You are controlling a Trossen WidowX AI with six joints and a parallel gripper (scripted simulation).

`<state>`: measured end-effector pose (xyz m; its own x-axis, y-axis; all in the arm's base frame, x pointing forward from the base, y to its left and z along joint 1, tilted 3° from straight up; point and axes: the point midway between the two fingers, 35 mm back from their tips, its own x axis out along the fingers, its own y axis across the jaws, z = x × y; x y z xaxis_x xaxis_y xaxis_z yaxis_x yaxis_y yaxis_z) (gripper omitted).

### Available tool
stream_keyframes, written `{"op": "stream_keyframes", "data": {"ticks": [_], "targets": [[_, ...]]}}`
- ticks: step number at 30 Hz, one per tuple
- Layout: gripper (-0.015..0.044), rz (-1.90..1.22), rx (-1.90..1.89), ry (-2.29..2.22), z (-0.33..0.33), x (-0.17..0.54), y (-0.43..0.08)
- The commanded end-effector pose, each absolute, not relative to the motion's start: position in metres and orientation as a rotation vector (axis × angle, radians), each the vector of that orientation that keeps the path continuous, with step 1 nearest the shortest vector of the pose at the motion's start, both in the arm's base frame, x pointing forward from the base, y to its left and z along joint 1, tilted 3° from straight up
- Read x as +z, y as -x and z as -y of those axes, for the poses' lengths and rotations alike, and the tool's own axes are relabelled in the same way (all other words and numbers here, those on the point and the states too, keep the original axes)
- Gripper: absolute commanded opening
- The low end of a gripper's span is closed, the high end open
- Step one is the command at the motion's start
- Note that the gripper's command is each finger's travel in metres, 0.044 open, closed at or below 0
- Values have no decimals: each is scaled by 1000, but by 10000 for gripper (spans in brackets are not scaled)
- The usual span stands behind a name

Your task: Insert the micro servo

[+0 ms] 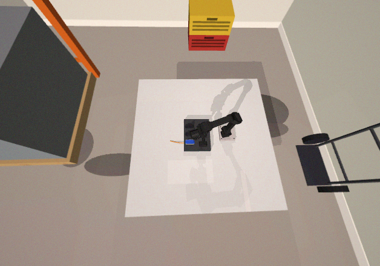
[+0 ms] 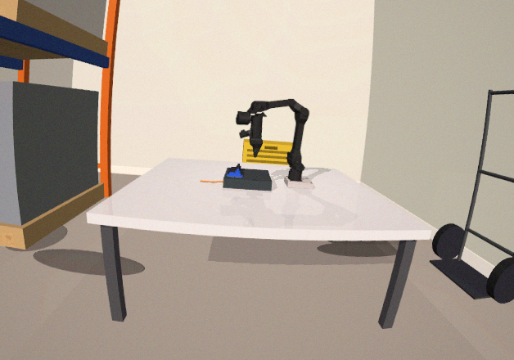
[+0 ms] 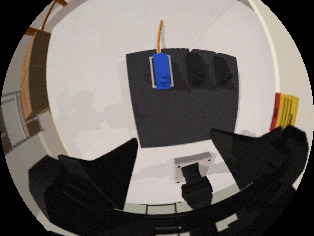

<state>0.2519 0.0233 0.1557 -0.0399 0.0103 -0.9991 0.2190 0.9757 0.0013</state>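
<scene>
Although the gripper (image 2: 254, 153) is raised well above the deck (image 2: 249, 180), the task is judged nearly finished rather than fully confirmed. The fingers are spread wide and nothing is held between them. The blue micro servo (image 3: 161, 70) is seen in a pocket at the upper left of the deck in the wrist view, with its orange cable (image 3: 160, 34) led out over the deck's edge onto the white desk (image 2: 174, 206). In the exterior view the servo (image 2: 234, 173) appears to stand slightly proud of the deck, so whether both ears lie flat cannot be told; the shaft is too small to make out. What is left, at most, is moving further clear. Other dark servos (image 3: 208, 70) are seated to the right of the blue one. Nothing is seen in the arm's way; the yellow and red cabinet (image 1: 210, 23) and hand truck (image 2: 481, 206) stand well apart.
</scene>
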Motion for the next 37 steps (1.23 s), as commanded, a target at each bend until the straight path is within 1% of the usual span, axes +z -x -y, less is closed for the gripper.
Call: {"op": "stream_keyframes", "data": {"ticks": [1,4,37], "targets": [[440,-1585,-168,-185,-23,181,-254],[440,-1583,-167,-183,-22,196,-254],[440,-1583,-167,-183,-22,196,-254]]}}
